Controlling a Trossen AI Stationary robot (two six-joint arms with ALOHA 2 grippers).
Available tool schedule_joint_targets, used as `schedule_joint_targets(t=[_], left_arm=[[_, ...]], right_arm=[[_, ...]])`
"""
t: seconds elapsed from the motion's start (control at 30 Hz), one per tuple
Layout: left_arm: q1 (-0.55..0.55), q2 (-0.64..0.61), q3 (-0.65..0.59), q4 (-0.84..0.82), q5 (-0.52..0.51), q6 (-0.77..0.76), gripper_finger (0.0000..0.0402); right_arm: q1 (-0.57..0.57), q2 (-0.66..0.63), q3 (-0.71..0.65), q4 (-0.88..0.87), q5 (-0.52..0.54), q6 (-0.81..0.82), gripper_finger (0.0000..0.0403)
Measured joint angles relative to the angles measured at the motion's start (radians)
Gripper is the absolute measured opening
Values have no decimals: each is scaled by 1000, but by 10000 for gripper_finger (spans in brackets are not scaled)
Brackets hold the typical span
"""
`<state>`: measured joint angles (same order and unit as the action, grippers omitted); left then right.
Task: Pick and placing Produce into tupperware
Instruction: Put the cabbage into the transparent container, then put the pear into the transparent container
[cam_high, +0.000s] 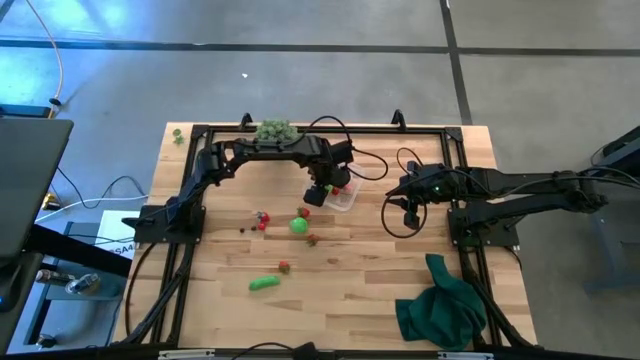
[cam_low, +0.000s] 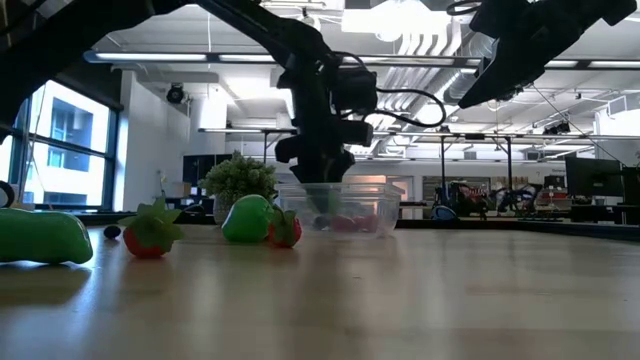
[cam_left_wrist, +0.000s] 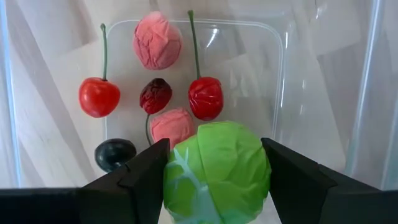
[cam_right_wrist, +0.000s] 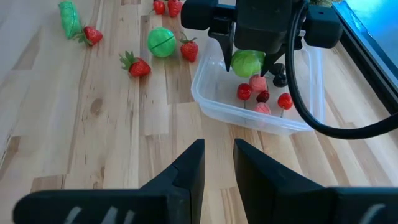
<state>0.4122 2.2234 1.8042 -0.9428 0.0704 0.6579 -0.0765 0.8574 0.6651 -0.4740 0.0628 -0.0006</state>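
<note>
Left gripper hangs inside the tupperware at the high view's centre, jaws spread wide and clamped on a green cabbage-like ball; cherries, pink pieces and a dark berry lie below it. Right gripper waits just right of the container, fingers slightly apart, holding nothing. Strawberries, a green ball and a green oblong dot the board's centre-left; bare wood lies below, a green cloth at lower right.

Table: pale wooden slats.
Green cloth: crumpled on the table's near right corner.
Bushy green potted plant: at the table's far edge, left of centre.
</note>
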Motion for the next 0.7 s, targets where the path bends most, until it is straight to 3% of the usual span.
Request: schedule_joint_targets(t=[0.27, 0.7], left_arm=[[0, 0, 0, 1, 0, -7, 232], [-2, 0, 0, 3, 0, 14, 321]], right_arm=[[0, 0, 0, 0, 0, 0, 75], [0, 0, 0, 0, 1, 0, 75]])
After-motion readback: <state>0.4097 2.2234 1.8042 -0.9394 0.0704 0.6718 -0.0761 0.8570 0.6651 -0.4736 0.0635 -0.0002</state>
